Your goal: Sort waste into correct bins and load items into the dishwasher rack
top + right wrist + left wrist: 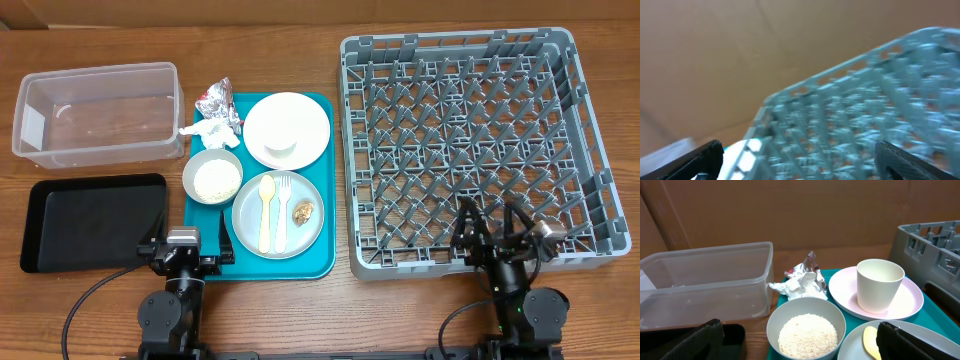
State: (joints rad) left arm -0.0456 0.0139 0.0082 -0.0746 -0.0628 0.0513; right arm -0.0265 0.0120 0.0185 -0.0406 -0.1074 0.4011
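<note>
Since the left gripper (190,240) sits at the near edge of the teal rectangular serving tray (312,262), fingers spread wide and empty, it's the arm for the waste.

Likely first target is the crumpled silver-and-red foil wrapper with white tissue (218,110), on the tray's far-left corner. In the left wrist view it's dead ahead of the fingers. The small grey bowl of white rice-like grains (213,177) lies directly between, so the reach has to clear the bowl's rim. The wrapper is a lump, slightly longer along the tray's far-near line, and the tissue end faces the bowl.

The clear rectangular plastic tub (100,70) is just off the tray's far-left side, right beside the wrapper, so that's a short carry. The shallow black rectangular plastic tray (95,222) is off the near-left side, next to the left gripper.

The right gripper (490,228) is over the near edge of the large square grey plastic rack (460,45), right of the tray. Its fingers are wide and empty, though the wrist view is blurred. The whole tray lies between it and the wrapper, so it's the wrong arm for this.
</note>
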